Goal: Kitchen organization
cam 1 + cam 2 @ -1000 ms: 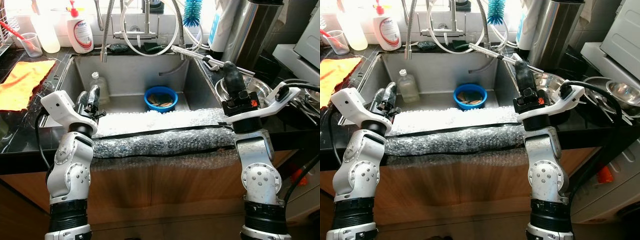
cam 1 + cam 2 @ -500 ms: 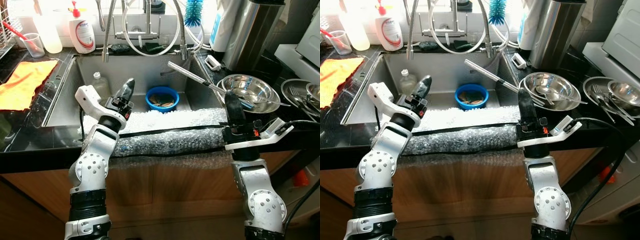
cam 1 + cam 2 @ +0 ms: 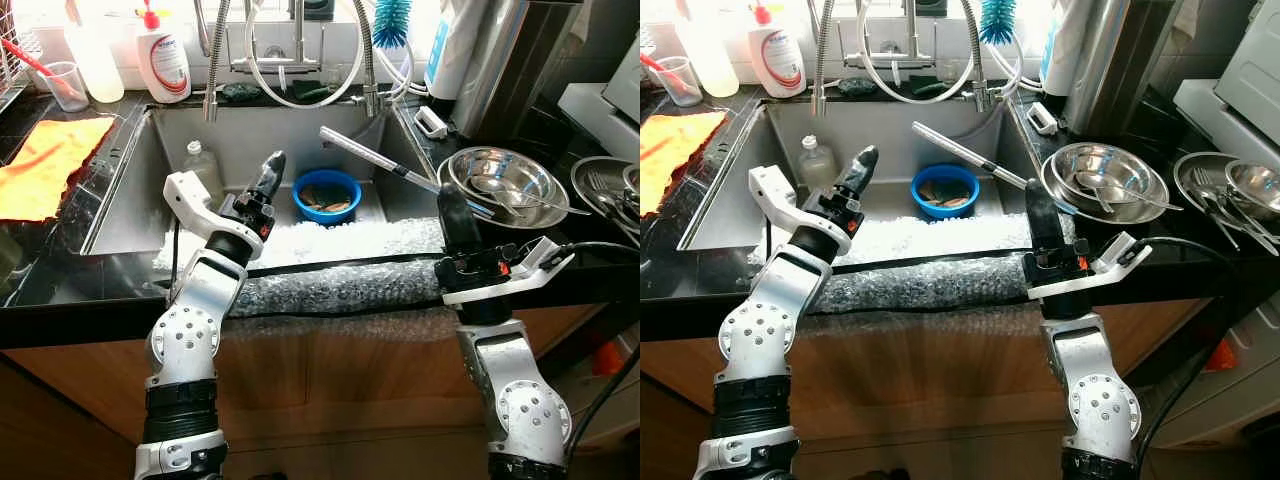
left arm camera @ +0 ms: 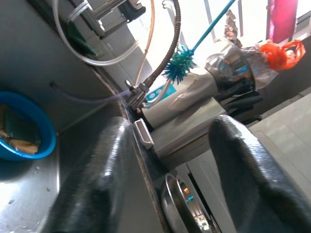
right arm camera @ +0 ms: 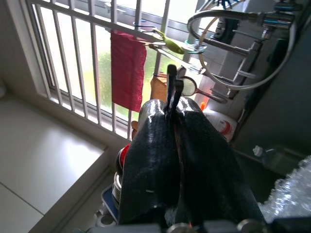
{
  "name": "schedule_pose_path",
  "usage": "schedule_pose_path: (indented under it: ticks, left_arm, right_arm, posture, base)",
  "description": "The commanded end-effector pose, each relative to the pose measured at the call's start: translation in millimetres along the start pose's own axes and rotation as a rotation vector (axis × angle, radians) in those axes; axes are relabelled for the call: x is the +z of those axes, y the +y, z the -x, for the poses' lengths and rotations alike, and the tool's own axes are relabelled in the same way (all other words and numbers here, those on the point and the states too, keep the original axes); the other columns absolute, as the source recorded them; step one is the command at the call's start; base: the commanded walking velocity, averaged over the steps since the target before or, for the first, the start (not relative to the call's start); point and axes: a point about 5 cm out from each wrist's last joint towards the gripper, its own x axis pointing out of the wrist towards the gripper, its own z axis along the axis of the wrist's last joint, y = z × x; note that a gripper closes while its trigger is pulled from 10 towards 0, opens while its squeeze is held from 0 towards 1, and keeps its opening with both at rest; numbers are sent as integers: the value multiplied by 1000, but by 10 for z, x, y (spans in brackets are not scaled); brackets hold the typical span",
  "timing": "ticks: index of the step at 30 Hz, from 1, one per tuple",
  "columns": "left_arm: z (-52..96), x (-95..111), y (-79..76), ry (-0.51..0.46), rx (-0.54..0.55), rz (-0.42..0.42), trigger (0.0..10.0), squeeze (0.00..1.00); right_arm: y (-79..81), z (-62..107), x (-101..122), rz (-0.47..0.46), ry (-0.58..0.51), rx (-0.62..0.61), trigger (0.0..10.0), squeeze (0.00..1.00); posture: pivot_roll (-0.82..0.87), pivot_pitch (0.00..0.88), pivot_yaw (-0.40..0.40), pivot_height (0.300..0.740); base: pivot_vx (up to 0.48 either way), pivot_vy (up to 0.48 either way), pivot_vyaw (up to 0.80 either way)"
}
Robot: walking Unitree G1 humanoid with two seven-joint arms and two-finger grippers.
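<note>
Sink point(image 3: 130, 190), steel, set in a dark bench point(image 3: 60, 300); its front edge is padded with bubble wrap point(image 3: 340, 285).
Contents: blue bowl point(image 3: 326, 196) holding scraps, at the middle rear of the basin; clear bottle point(image 3: 203, 170) upright, toward the robot's left of the bowl.
On the bench, right of the sink: nested steel bowls point(image 3: 505, 182); a long utensil point(image 3: 385, 165), held in the right claw, reaches over the sink corner.

Step in hand, as judged: moving the long utensil with the right claw. To do it well, keep the left claw open and take the utensil's free end from the right claw.

Left claw point(image 3: 266, 178): raised over the basin just left of the bowl, fingers spread apart, holding and touching nothing.
Right claw point(image 3: 450, 208): upright above the padded edge near the steel bowls, fingers pressed together, the long utensil held between them.
</note>
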Motion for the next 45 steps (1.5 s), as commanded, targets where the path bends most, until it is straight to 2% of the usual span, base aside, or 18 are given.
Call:
schedule_pose_path:
  ticks: [1,12,13,15,19,22,29,40,45]
  left_arm:
    - [-3,-7,-64,7,-33,5,10000,1000]
    - [20,-68,-153,55,-95,11,10000,1000]
    - [20,-73,-155,57,-95,9,10000,0]
    - [22,-75,-156,56,-93,6,10000,0]
    - [27,-70,-152,55,-89,4,10000,0]
    - [47,-67,-155,54,-92,-2,10000,0]
    - [61,-80,-152,61,-88,-4,10000,0]
    - [74,-85,-151,69,-90,7,10000,0]
    - [89,-122,-175,89,-112,95,10000,0]
  right_arm:
    - [-149,229,-117,-29,15,-97,10000,0]
    - [-158,180,-174,-38,64,-84,10000,0]
    - [-156,174,-180,-41,69,-84,10000,0]
    - [-135,165,-190,-42,85,-74,10000,0]
    - [-66,160,-131,19,129,-50,10000,0]
    - [25,116,84,79,116,-15,10000,0]
    - [85,67,79,95,170,25,10000,0]
    - [3,20,-120,-4,244,48,10000,0]
    - [-79,36,-170,-22,264,35,10000,0]
  posture:
    - [-9,48,0,740]
    - [-6,47,-3,740]
    - [-8,47,-3,740]
    - [-9,47,-4,740]
    - [-11,45,-7,740]
    - [-16,44,-8,740]
    - [-20,38,-6,740]
    - [-13,21,-5,740]
    - [-7,15,-5,740]
  base:
    - [0,0,0]
    - [0,0,0]
    - [0,0,0]
    - [0,0,0]
    - [0,0,0]
    - [0,0,0]
    - [0,0,0]
    - [0,0,0]
    - [0,0,0]
